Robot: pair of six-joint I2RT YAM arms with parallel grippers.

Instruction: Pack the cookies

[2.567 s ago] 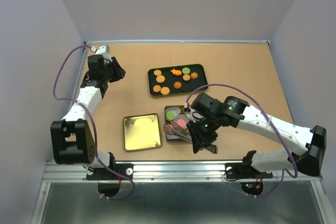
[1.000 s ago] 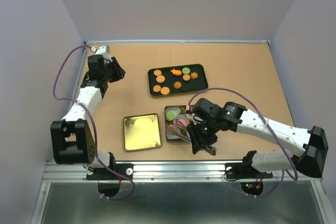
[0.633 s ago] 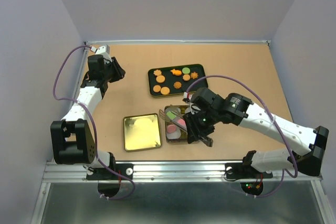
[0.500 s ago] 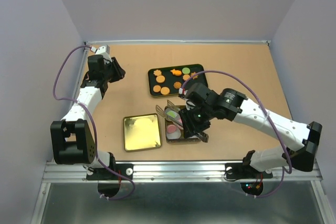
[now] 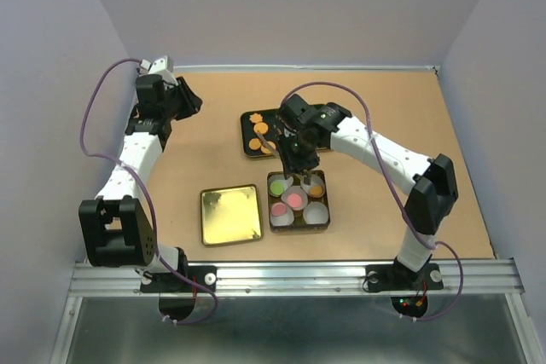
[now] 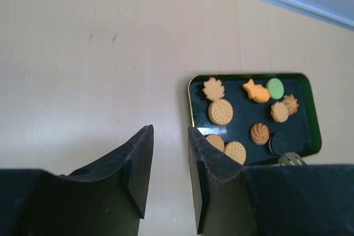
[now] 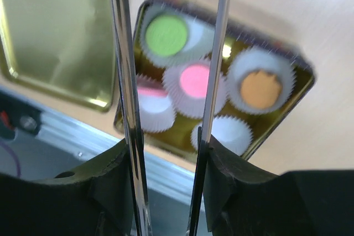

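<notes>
Several orange cookies [image 6: 220, 111] and a green one [image 6: 274, 88] lie on the black tray [image 6: 191, 89], which my right arm partly hides in the top view. The open tin [image 5: 299, 224] holds white paper cups with a green cookie [image 7: 166, 34], pink cookies [image 7: 195, 80] and an orange one [image 7: 260, 89]. My right gripper [image 5: 299, 149] [image 7: 166, 153] is shut on metal tongs [image 7: 124, 81]. It hovers between tray and tin, and the tong blades are apart with nothing between them. My left gripper [image 5: 183, 101] [image 6: 168, 142] is open and empty, above bare table left of the tray.
The gold tin lid [image 5: 230, 214] lies flat left of the tin. Purple-grey walls close the table on three sides. The metal rail [image 5: 290, 274] runs along the near edge.
My right arm has swung with the tongs from the tin's near side up toward the black tray, uncovering the tin. The left arm has shifted only slightly.
</notes>
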